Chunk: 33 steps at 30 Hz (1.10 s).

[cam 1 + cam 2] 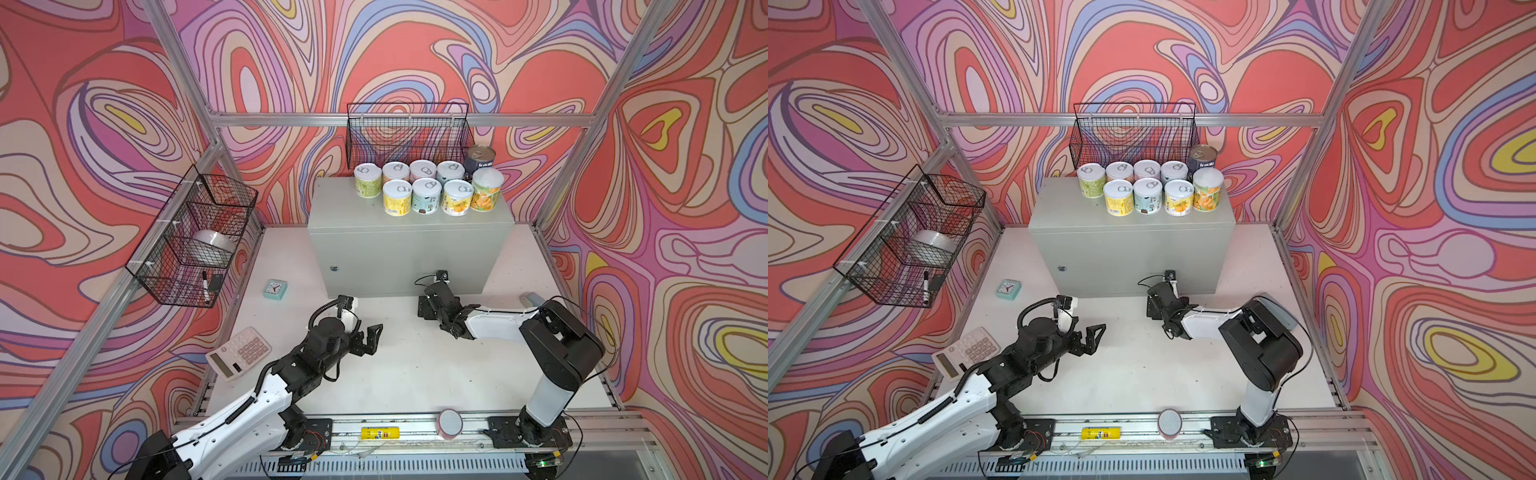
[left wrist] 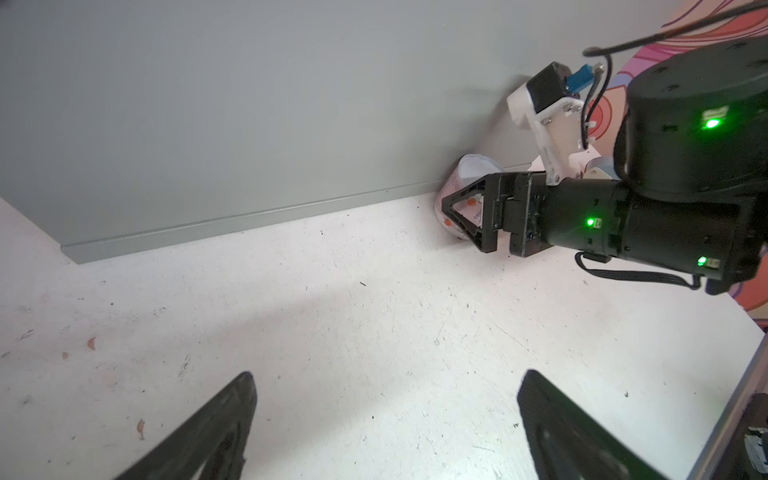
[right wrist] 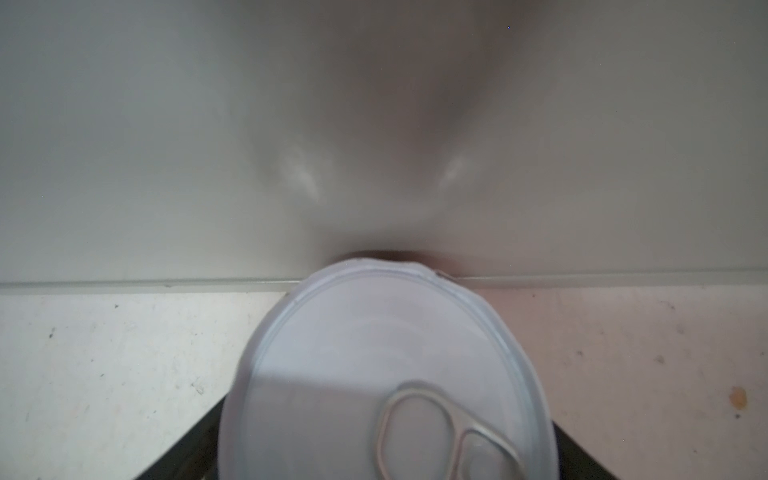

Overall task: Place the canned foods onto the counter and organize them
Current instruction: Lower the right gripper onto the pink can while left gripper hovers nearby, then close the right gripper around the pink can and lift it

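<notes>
Out in front of the left half of the grey cabinet (image 1: 409, 249), the left claw (image 1: 370, 340) hangs over the white worktop (image 1: 399, 374) with its fingers spread wide and nothing between them.

On the cabinet's flat top, toward its back and right, 9 cans (image 1: 427, 195) stand upright in 2 tight rows. The tall dark-blue can (image 1: 480, 160) and the orange-fruit can (image 1: 487, 189) close the right end.

The 10th can (image 3: 386, 353), pink-labelled with a white pull-tab lid, sits on the white worktop at the foot of the cabinet's front, right of the round lock (image 1: 333, 268). I cannot tell whether it touches the cabinet wall. The right claw (image 2: 457, 212) straddles it, 1 finger along each side, but the pictures do not show whether the pads are pinching it yet.

This looks like a stiff tin that will not give under pressure, probably of modest weight. Its wall is round and smooth, so it could slip or twist out of a shallow bite. The best hold seems to be across the wall at mid-height, below the lid's rim and never on the pull ring. On the cabinet it should go down flat beside the rows, because a tilted landing could knock its neighbours.
</notes>
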Tool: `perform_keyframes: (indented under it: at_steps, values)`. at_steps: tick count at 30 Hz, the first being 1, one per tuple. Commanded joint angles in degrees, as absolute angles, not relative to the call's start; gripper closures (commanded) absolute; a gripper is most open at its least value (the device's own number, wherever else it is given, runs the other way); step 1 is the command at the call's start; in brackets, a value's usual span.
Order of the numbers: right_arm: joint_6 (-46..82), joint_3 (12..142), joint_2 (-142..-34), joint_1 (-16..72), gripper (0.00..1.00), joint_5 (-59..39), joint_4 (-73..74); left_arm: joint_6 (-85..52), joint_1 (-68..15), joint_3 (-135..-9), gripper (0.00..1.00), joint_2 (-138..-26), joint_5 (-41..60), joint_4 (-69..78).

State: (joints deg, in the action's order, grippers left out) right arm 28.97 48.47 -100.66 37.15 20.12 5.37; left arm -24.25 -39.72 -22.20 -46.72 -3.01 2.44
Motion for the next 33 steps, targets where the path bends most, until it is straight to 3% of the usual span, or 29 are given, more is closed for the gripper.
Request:
perform_keyframes:
  at_steps: [1,17,33]
  values:
    - [28.28,47.83,-100.62,37.00,0.13,16.77,9.39,-24.64,-39.85,-21.31,0.00,-47.32,-4.48,4.44]
    - [30.51,52.82,-98.25,45.87,0.14,10.16,-1.75,-24.94,-39.83,-18.66,0.00,-48.60,-5.05,6.01]
    - [31.82,54.84,-92.46,47.37,0.02,10.11,-7.53,-25.88,-39.90,-17.24,0.00,-49.05,-4.66,5.81]
